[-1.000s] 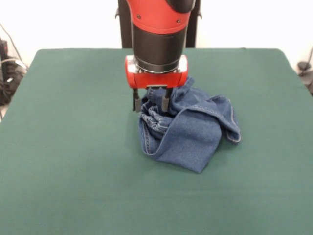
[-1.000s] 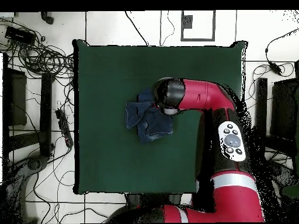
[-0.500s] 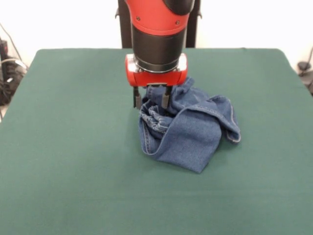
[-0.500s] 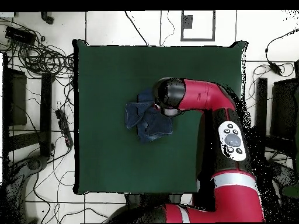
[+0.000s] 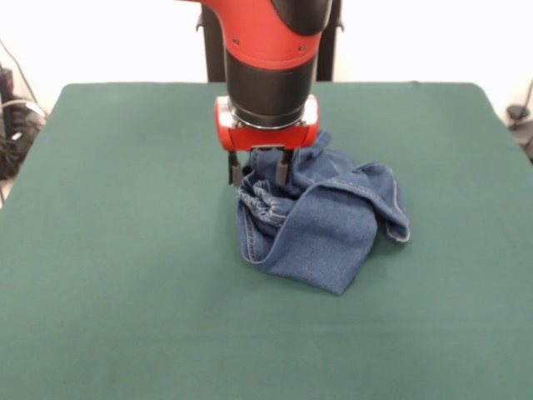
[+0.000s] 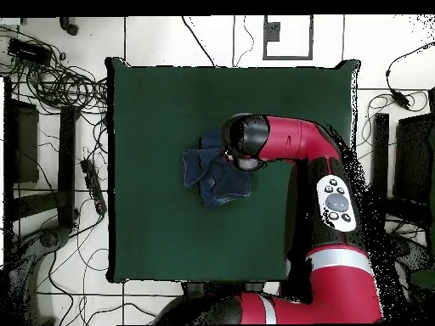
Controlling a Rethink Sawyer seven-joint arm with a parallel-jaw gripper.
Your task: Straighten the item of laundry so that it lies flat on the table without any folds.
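A dark green worktop (image 5: 125, 275) fills the front view, with pale tiled floor (image 6: 153, 38) and tangled black cables (image 6: 59, 81) around it in the overhead view. The jeans (image 5: 321, 221) lie crumpled near its middle. The hand (image 5: 258, 173) hangs with fingers spread over the gathered waistband, one finger (image 5: 235, 172) beside the cloth.

Gripper (image 5: 257, 171) about as high as a second ago, fingertips still clear above the bunched waistband of the jeans (image 5: 321, 217). Wrist slightly further toward the far table edge. Arm's upper links shifted in overhead.
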